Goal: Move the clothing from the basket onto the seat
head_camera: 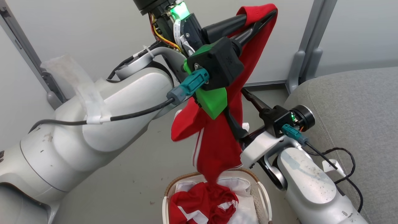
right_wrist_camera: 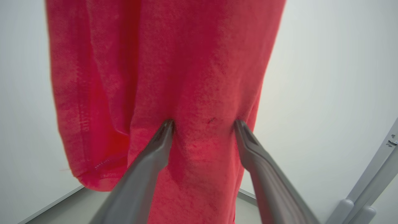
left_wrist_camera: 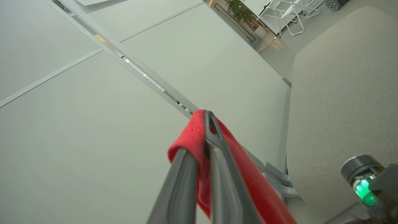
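Note:
A red piece of clothing [head_camera: 217, 146] hangs from my left gripper [head_camera: 264, 15], which is raised high and shut on its top edge. Its lower end trails into the basket [head_camera: 264, 199]. The left wrist view shows the left gripper [left_wrist_camera: 199, 137] clamped on a red fold [left_wrist_camera: 189, 140]. My right gripper [head_camera: 233, 99] reaches up from the lower right to the middle of the hanging cloth. Its jaws stand wide open in the right wrist view, and both fingertips [right_wrist_camera: 168, 124] press into the red cloth [right_wrist_camera: 186, 77]. More red clothing [head_camera: 202, 202] lies in the basket on a white lining [head_camera: 242, 186]. The grey seat [head_camera: 348, 102] is at the right.
Pale wall panels with grey metal posts [head_camera: 304, 62] stand behind, and another post [head_camera: 25, 46] is at the far left. Grey floor [head_camera: 130, 186] surrounds the basket. A black cable [head_camera: 342, 161] loops over my right forearm beside the seat's edge [left_wrist_camera: 335, 93].

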